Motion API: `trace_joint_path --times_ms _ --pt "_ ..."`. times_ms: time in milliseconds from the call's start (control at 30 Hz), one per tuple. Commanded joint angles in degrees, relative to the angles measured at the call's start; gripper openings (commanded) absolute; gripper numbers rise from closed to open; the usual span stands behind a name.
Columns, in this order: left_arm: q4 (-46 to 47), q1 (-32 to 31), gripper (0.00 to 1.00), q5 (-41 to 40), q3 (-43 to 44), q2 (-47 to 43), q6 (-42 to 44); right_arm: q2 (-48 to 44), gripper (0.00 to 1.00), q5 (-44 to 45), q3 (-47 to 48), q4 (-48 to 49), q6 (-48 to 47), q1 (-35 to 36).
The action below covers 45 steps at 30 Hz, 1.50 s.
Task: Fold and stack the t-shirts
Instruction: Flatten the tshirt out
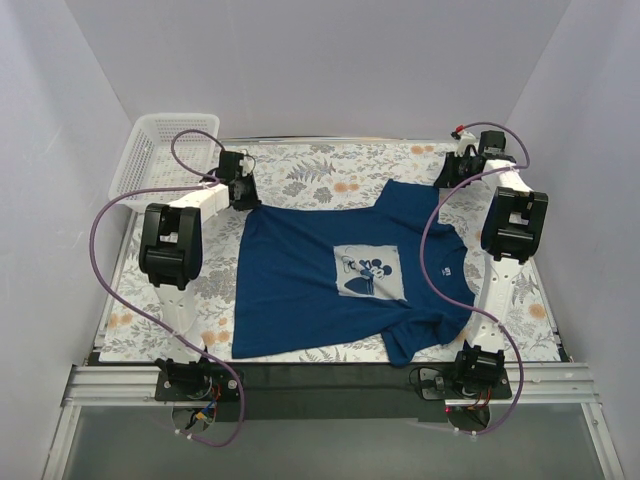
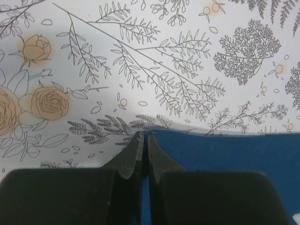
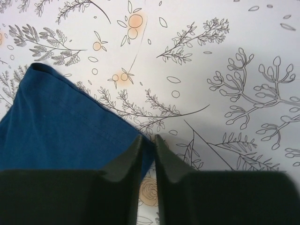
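Soft, light, floppy t-shirt (image 1: 300,300): left gripper (image 2: 144,137) pinched shut on its far-left corner, right gripper (image 3: 146,139) fingers slightly apart astride far-right edge, grip unclear.

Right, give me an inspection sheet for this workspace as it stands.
Surface: floral tablecloth, lying flat.
Job's things: one navy t-shirt, spread out print up, not yet folded; near sleeve rumpled.
Clutter: white basket at the far left corner, apart from the shirt.
Grippers: left gripper shut on the shirt's far hem corner. Right gripper at the far sleeve, jaws nearly together with the edge between them; grip not certain.
Cables: a purple cable loops off each arm; the right one crosses above the shirt in the top view.
Surroundings: plain white walls on three sides.
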Motion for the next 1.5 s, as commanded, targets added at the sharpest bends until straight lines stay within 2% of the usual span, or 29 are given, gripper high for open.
trace_joint_path --times_ms 0,100,300,400,567,900,1133,1467 --pt "1.0 0.8 0.00 0.1 3.5 1.6 0.3 -0.3 0.13 2.1 -1.4 -2.1 -0.6 0.5" --pt "1.2 1.1 0.00 -0.3 5.0 3.1 0.1 0.6 0.01 1.4 1.3 -2.1 0.2 0.5" --pt "1.1 2.4 0.00 -1.3 11.4 8.7 -0.2 5.0 0.01 -0.3 14.6 -0.6 4.0 0.5" --pt "0.9 2.8 0.00 -1.7 16.3 11.7 -0.4 6.4 0.01 -1.1 18.6 3.2 6.7 0.6" --pt "0.3 3.1 0.00 -2.0 24.6 16.2 -0.7 4.8 0.01 -1.3 17.1 9.9 8.7 0.9" --pt "0.6 3.6 0.00 -0.3 30.5 20.4 -1.4 0.5 0.01 -4.0 17.4 16.9 11.0 0.8" --pt "0.7 4.1 0.00 1.3 31.5 20.6 -1.2 -4.6 0.01 -7.7 15.8 25.0 18.8 0.7" --pt "1.9 4.5 0.00 4.1 30.4 19.2 -0.5 -5.1 0.01 -8.4 14.3 25.2 20.0 0.7"
